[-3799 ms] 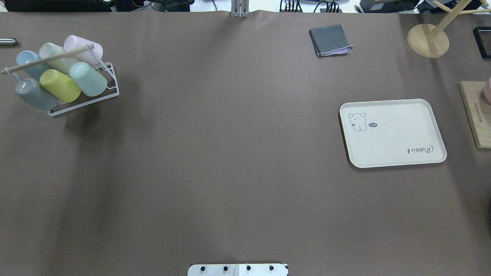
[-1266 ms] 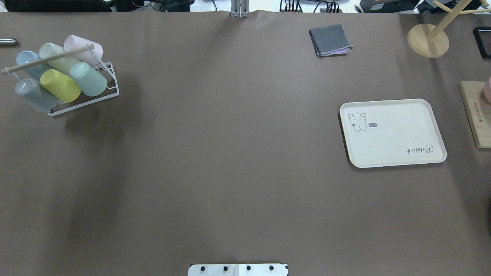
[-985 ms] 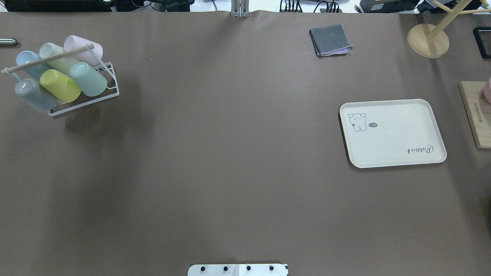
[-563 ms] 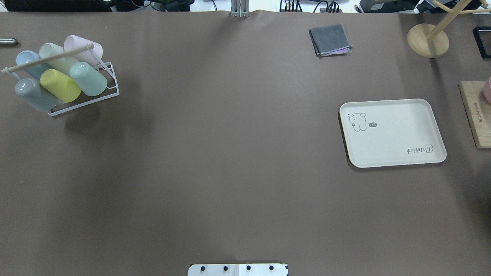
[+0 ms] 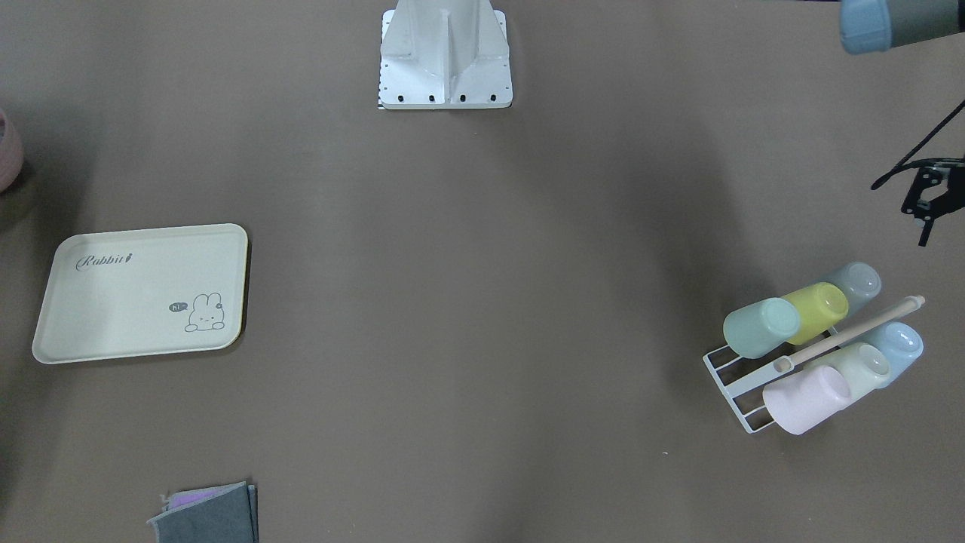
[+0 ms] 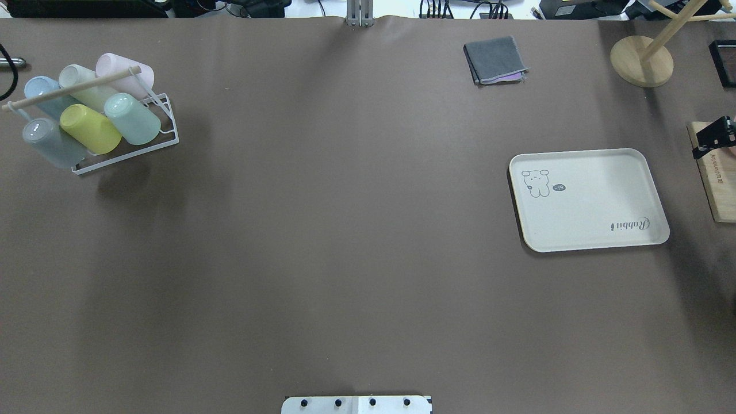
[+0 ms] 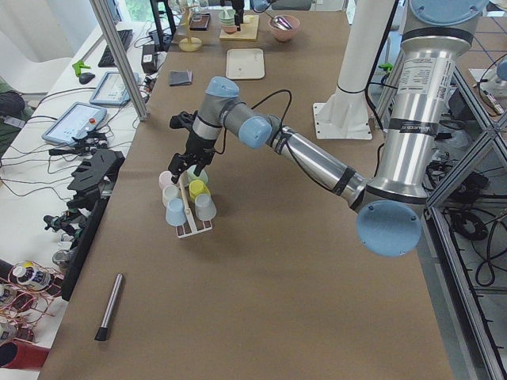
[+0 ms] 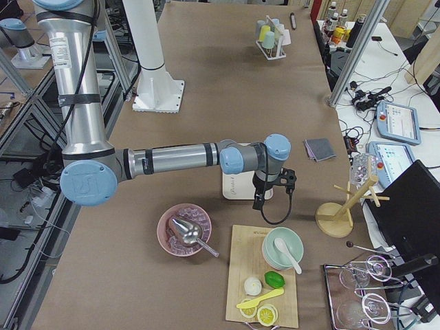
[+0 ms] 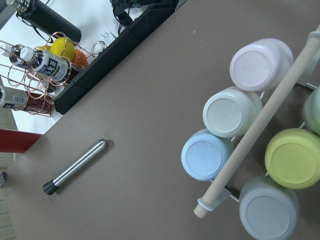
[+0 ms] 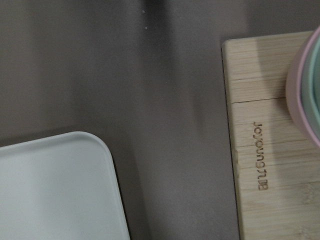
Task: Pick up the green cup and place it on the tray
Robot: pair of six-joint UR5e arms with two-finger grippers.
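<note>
Mint-green plastic tumbler (image 6: 133, 119) lies tilted in the white wire rack (image 6: 164, 109), touching the yellow-green cup (image 6: 91, 129). The left hand (image 7: 188, 165) hovers above; it's spread. It could snag the wooden rod (image 6: 72, 87) or pinch the neighbour.

- Found the green cup (image 6: 133, 119) plain pastel mint.
- Saw the tray (image 6: 592, 215) cream, printed with grey "Rabbit" script and a bunny outline.
- Noted the rack (image 6: 123, 155) white, its handle (image 6: 72, 88) pale wood.
- Found the table (image 6: 345, 230) plain brown.

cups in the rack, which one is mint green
The green cup: at the end of the robot-side row nearest the tray, beside the yellow cup.
</note>
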